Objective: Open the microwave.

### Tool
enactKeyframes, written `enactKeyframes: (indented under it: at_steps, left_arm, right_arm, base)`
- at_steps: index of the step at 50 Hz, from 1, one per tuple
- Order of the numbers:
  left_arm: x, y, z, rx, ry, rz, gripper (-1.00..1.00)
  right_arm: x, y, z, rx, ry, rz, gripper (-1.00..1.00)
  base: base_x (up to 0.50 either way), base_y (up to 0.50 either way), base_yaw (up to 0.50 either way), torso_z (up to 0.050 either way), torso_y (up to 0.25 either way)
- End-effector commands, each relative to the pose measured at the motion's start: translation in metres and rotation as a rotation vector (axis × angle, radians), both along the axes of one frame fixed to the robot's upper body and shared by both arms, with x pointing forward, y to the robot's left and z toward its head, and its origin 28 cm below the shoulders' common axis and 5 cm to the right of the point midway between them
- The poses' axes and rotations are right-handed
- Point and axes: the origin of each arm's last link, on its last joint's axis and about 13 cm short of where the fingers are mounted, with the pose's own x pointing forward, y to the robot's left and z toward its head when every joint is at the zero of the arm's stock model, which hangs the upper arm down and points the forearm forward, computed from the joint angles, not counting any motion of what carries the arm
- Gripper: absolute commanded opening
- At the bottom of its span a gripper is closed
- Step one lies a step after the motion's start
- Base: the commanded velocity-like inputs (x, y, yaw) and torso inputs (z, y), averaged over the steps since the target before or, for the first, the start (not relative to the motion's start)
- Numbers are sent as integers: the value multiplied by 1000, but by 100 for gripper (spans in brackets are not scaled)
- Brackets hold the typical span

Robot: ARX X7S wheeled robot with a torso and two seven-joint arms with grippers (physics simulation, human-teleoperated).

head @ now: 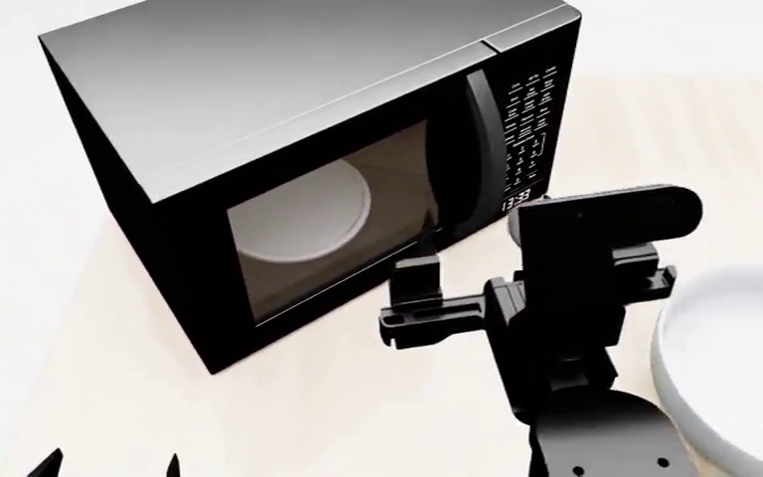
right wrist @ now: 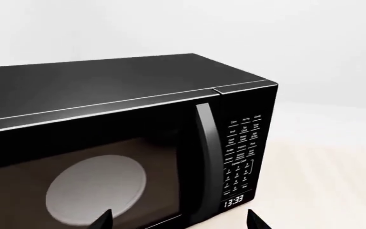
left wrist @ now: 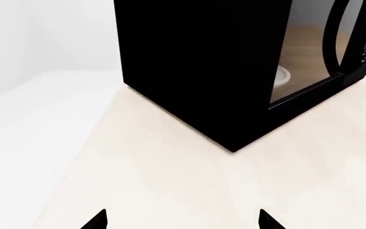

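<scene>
**Microwave door shut, right gripper spread in front of the handle**

While the microwave (head: pixel 315 169) sits on the pale worktop (head: pixel 355 417) turned at an angle to the robot, its glass-windowed door lies flush with the body, not yet opened. Through the window the round white turntable (head: pixel 305 221) shows inside. A vertical black handle (head: pixel 477 149) runs along the door's edge next to the keypad (head: pixel 528 124), and the clock (right wrist: pixel 233 201) below the keys reads 13:33.

In the head view the right gripper (head: pixel 424 298) is raised in front of the lower part of the door, near the handle's foot; one finger (head: pixel 417 281) stands out against the glass, and it holds nothing. Whether it touches the door cannot be told. From the right wrist view its two fingertips sit well apart, released, with the handle and keypad between them in the picture.

The left gripper (left wrist: pixel 183 220) hangs low over the worktop, apart from the microwave's black side wall, its tips likewise spread and grasping nothing.

A white bowl (head: pixel 733 368) rests on the worktop at the robot's right, partly hidden by the right arm.
</scene>
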Motion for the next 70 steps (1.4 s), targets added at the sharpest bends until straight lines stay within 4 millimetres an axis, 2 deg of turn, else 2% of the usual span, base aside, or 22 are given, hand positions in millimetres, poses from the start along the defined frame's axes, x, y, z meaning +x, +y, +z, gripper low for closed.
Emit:
enactKeyframes:
  at_steps: [1,14,25,56,70]
  left_arm:
    - [0,0,0,0,0,1,100]
    - [1,0,0,1,1,3,100]
    - [1,0,0,1,1,3,100]
    - [0,0,0,1,-1,2,100]
    - [0,0,0,1,-1,2,100]
  right_arm:
    - [18,-8,14,-42,16,10,100]
    - [43,-9,31,-137,24,-3,100]
    - [59,-8,37,-162,40,-18,100]
    - [90,-5,24,-186,107,-48,100]
    - [103,-3,25,-172,114,-69,100]
  base:
    - [0,0,0,0,0]
    - [0,0,0,0,0]
    - [0,0,0,0,0]
    - [0,0,0,0,0]
    - [0,0,0,0,0]
